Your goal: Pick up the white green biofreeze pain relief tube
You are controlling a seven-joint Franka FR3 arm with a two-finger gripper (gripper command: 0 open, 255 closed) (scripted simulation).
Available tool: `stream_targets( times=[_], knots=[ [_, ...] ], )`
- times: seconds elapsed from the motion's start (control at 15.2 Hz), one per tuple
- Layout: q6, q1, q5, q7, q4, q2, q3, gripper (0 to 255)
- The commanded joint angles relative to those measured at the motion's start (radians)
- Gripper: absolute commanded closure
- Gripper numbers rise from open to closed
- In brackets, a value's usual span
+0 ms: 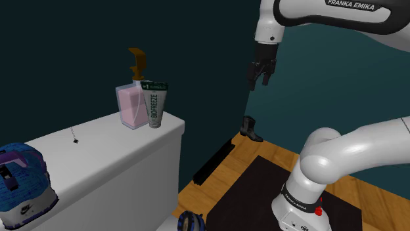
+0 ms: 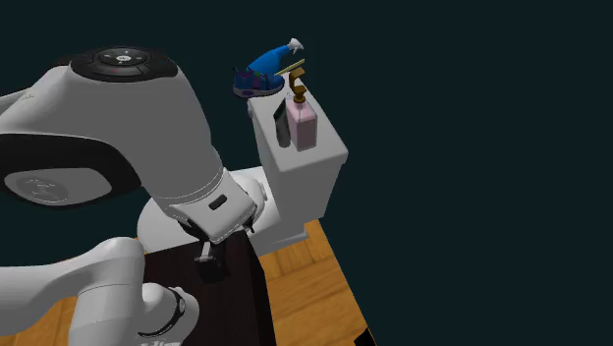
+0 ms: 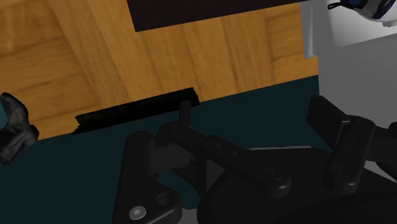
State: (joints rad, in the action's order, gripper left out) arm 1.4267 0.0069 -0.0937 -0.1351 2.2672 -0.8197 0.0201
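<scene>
The end effector [image 1: 259, 81] hangs released, well apart from the upright white-green tube [image 1: 156, 104] just beside the pink bottle [image 1: 131, 107] on the toilet tank [image 1: 98, 144], so approach should favour the tube's bottle-free side

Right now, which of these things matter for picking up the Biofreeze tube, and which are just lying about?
For the job: white-and-green tube, upright on the white tank; gripper, open, in the air.
Lying about: pink pump bottle beside the tube; blue shoe; black boot and black bar on the floor.
</scene>
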Motion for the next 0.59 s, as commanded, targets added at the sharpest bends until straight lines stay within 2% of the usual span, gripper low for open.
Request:
stream_targets(
  times=[0.0, 0.53],
  knots=[
    [0.0, 0.0, 0.0, 0.0, 0.0, 0.0, 0.0, 0],
    [0.029, 0.091, 0.083, 0.027, -0.185, 0.227, -0.078, 0]
  ],
)
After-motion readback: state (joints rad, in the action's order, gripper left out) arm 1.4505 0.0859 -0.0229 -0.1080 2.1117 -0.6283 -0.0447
